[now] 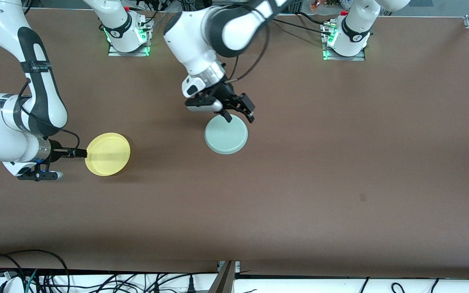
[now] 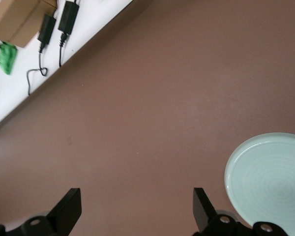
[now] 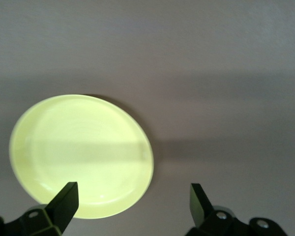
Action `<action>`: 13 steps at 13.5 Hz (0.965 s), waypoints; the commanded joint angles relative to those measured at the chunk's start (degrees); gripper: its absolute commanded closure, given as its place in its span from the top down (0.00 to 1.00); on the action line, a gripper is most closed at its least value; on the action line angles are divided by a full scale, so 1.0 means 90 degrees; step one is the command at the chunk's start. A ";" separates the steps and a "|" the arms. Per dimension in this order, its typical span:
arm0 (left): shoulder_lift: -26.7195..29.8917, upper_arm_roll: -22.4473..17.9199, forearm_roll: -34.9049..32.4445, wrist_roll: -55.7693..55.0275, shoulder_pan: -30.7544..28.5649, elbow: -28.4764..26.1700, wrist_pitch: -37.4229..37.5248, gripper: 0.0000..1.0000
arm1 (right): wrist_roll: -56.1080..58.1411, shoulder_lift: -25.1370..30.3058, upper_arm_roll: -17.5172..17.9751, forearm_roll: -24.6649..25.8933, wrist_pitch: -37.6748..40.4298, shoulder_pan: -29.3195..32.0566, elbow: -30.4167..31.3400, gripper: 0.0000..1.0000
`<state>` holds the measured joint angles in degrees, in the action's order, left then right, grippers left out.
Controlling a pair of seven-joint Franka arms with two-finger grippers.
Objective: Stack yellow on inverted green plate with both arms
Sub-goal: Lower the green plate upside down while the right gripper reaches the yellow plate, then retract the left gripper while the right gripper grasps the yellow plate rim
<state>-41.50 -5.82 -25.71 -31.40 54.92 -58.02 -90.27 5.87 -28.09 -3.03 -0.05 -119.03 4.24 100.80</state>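
Note:
The yellow plate (image 1: 108, 154) lies rim up on the brown table toward the right arm's end. My right gripper (image 1: 80, 153) points down above the table beside its edge, open and empty. In the right wrist view the plate (image 3: 81, 155) lies ahead of the gripper (image 3: 132, 192), with one fingertip (image 3: 68, 194) over its edge. The pale green plate (image 1: 226, 136) lies flat at the table's middle. My left gripper (image 1: 239, 118) hangs open and empty well above the plate's edge farthest from the front camera. In the left wrist view the plate (image 2: 268, 179) sits beside the gripper (image 2: 137, 196).
Both arm bases (image 1: 126, 34) (image 1: 346, 38) stand along the table's edge farthest from the front camera. Cables (image 1: 47, 276) lie off the near edge. A cardboard box (image 2: 17, 19) and power adapters (image 2: 68, 17) lie off the table. A small dark mark (image 1: 362, 197) is on the tabletop.

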 commanded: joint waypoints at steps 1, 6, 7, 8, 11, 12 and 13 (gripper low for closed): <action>0.0605 0.0129 0.0920 0.0830 -0.0777 -0.0077 0.0030 1.00 | 0.0294 -0.0081 0.0053 -0.0198 -0.0329 0.0232 0.0177 1.00; 0.1484 0.0061 0.2424 0.1926 -0.2097 -0.0155 0.0557 1.00 | 0.0685 -0.0492 0.0053 -0.0766 -0.0748 0.0310 0.0216 1.00; 0.1737 0.0051 0.2485 0.1956 -0.2359 -0.0291 0.0626 1.00 | 0.0695 -0.0570 0.0063 -0.0766 -0.0866 0.0310 0.0216 1.00; 0.2069 0.0051 0.2495 0.2005 -0.2507 -0.0640 0.0694 1.00 | 0.0772 -0.0619 0.0063 -0.0766 -0.0963 0.0310 0.0255 1.00; 0.3153 0.0081 0.2757 0.2044 -0.3355 -0.1831 0.0743 1.00 | 0.0822 -0.0639 0.0082 -0.0805 -0.1277 0.0310 0.0557 0.70; 0.3446 0.0110 0.2894 0.2083 -0.3755 -0.2251 0.0782 1.00 | 0.0822 -0.0639 0.0082 -0.0805 -0.1277 0.0310 0.0568 0.49; 0.3691 0.0149 0.2905 0.2228 -0.4039 -0.2613 0.0773 1.00 | 0.0851 -0.0639 0.0082 -0.0805 -0.1277 0.0310 0.0578 0.38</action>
<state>-16.09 -5.89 -2.01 -13.78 24.19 -70.26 -82.09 11.89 -34.64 -2.98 -6.25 -129.46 6.24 104.65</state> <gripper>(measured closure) 0.000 0.137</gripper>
